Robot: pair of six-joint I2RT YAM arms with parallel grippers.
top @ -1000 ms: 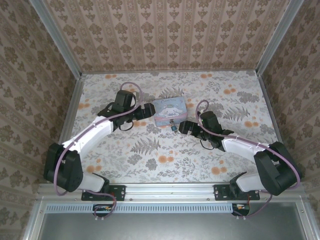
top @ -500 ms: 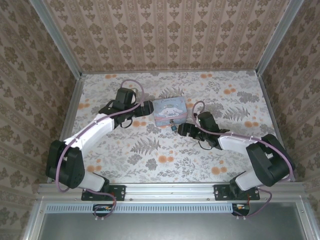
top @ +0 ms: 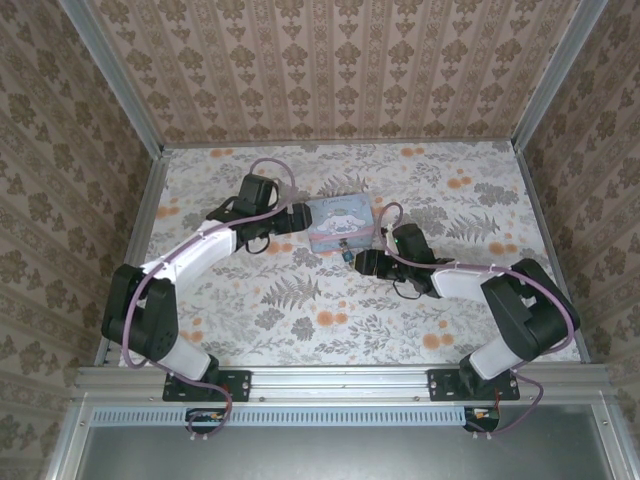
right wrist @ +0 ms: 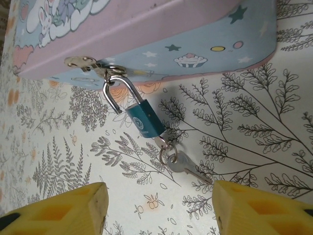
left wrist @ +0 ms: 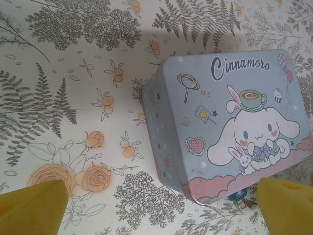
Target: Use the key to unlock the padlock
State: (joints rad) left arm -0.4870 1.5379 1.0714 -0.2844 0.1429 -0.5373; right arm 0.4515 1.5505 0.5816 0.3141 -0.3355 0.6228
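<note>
A pale-blue cartoon tin (left wrist: 230, 122) is seen lying flat on the floral-patterned desk (top: 330, 320). The left gripper (left wrist: 159, 208) is set at its left end, jaws spread wide and empty. The tin's front wall stands directly behind the lock. The padlock (right wrist: 144, 121) is noted at the tin's near side: teal body, silver shackle passed through the tin's hasp (right wrist: 83, 62), shackle open, body lying tilted on the desk. The key (right wrist: 185, 168) is found flat on the desk just past the padlock's lower end, joined to it by a small ring (right wrist: 164, 152); whether anything sits in the keyhole cannot be told. The right gripper (right wrist: 156, 198) is held near lock and key, jaws apart, touching neither. Bare desk is left toward the near edge and to the right; the patterned walls (top: 330, 70) are well apart from the tin.
</note>
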